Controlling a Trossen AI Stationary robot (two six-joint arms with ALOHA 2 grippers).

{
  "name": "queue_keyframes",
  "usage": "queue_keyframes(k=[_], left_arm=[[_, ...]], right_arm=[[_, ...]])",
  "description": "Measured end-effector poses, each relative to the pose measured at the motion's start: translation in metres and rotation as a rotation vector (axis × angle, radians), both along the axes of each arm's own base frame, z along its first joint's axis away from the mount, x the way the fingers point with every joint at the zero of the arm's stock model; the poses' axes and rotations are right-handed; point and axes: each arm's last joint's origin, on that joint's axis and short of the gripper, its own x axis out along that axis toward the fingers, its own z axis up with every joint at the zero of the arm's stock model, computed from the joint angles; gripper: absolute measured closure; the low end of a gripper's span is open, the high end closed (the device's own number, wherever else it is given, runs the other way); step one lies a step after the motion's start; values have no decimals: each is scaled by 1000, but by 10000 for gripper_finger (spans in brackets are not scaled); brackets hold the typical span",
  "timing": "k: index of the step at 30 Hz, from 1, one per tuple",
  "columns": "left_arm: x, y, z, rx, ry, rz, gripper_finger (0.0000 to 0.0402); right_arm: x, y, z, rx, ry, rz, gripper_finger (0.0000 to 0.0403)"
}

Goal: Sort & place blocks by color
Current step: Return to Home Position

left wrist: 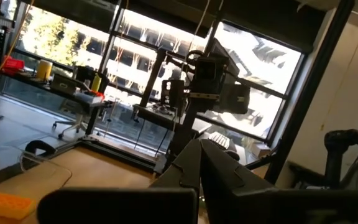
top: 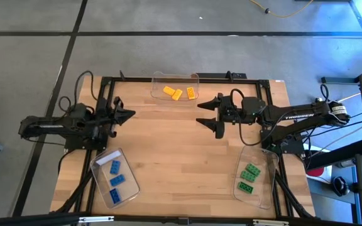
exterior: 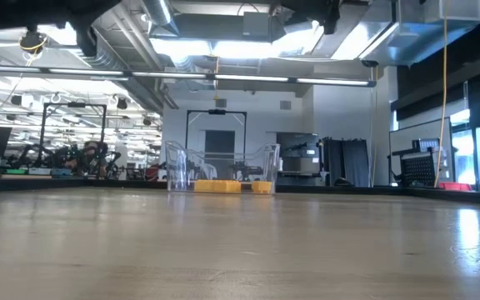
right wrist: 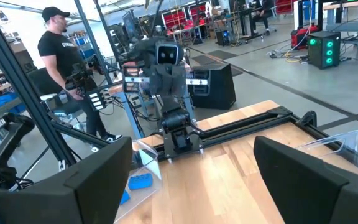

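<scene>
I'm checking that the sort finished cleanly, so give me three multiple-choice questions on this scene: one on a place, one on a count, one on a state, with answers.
1. Where do the yellow blocks lie?
A. In the top tray of the high view
B. In the left tray
C. Loose on the table

2. How many green blocks lie in the right tray?
A. Two
B. Three
C. Four

3. How is the right gripper?
A. Shut on a block
B. Open and empty
C. Shut and empty

Answers: 1 A, the high view shows all three yellow ones inside that tray; 2 B, three green ones lie close together in it; 3 B, its fingers stand wide apart with nothing between them.
</scene>
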Motion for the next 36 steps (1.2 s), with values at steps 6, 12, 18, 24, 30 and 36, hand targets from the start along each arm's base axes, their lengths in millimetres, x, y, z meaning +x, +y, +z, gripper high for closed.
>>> queue_keyframes(k=[6,12,18,24,30,36], left_arm=[[-5,0,-24,-49,-18,-16,401],[-9,-1,-41,-63,-38,-25,401],[-10,-1,-53,-75,-42,-42,401],[-8,-3,-58,-92,-3,-110,401],[-6,-10,-66,-128,82,-177,402],[-5,-12,-73,-61,161,-69,401]], right_arm=[[0,0,0,1,0,0,65],[0,0,-1,3,13,0,65],[0,0,-3,23,29,-1,65],[0,0,-4,80,30,-3,65],[0,0,-4,81,30,-3,65],[0,0,-3,81,29,-3,65]])
